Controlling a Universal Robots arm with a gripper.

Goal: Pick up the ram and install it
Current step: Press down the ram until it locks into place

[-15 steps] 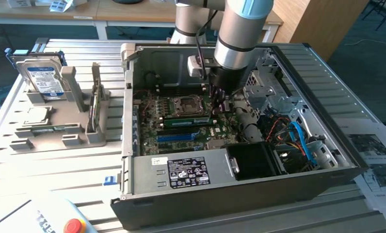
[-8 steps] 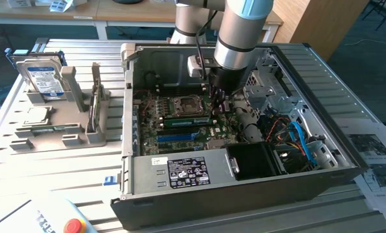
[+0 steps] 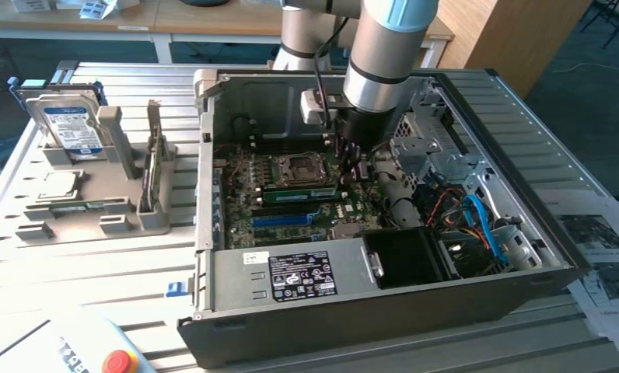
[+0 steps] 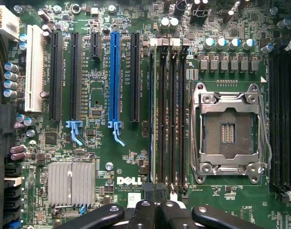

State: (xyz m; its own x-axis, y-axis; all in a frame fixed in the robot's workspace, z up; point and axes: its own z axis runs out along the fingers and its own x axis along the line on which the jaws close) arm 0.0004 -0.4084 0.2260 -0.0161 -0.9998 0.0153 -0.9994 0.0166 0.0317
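The ram is a narrow green stick lying along a memory slot on the motherboard, inside the open computer case. In the wrist view the ram shows edge-on as a thin pale line in the slot nearest the black expansion slots. My gripper reaches down into the case at one end of that stick. Its black fingertips are shut together right at the slot's end. I cannot tell whether they touch the stick. A second, similar green stick stands upright in the grey holder.
The empty processor socket lies beside the memory slots. A hard drive and a small silver chip rest in the holder. Cables and drive cages crowd the case's right side. A power supply fills its front. Papers lie outside.
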